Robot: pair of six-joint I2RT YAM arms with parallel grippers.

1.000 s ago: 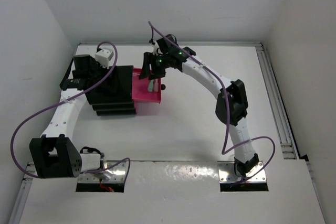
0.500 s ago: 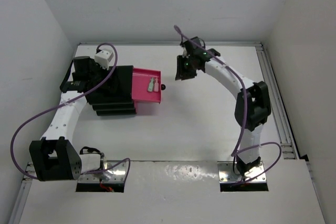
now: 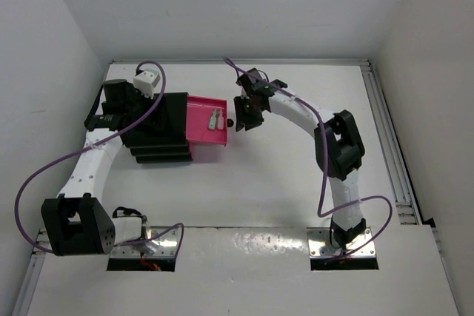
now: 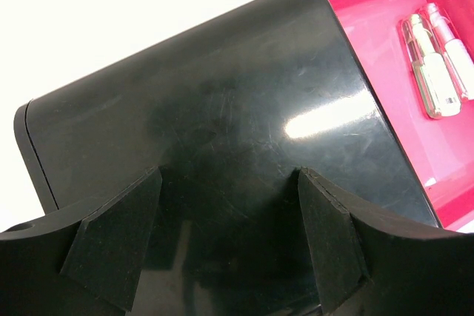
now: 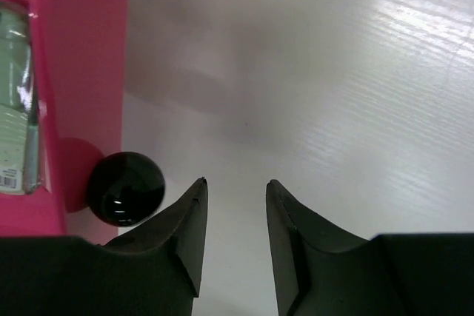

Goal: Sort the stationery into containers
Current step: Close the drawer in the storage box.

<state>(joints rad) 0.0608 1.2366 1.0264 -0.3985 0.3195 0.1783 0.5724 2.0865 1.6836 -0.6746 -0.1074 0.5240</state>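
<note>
The black stepped drawer unit (image 3: 159,127) has its top pink drawer (image 3: 201,122) pulled out to the right. In that drawer lie two short pale pieces of stationery (image 3: 215,119), side by side. In the left wrist view they show as glossy tubes (image 4: 433,64) on the pink floor (image 4: 385,27). My right gripper (image 3: 241,122) is low, just right of the drawer's round black knob (image 5: 126,189). It is open by a narrow gap (image 5: 235,181) with only table between the fingers. My left gripper (image 4: 229,175) stands wide open over the unit's black top (image 4: 222,109).
The lower drawers of the unit are pushed in, showing as black steps (image 3: 159,155). White walls enclose the table on the left, back and right, and a rail (image 3: 389,146) runs along the right side. A purple cable (image 3: 52,175) loops off the left arm.
My right gripper left the drawer and swung right, then came back left and down beside the knob with its jaws narrower. The left arm has not moved.
</note>
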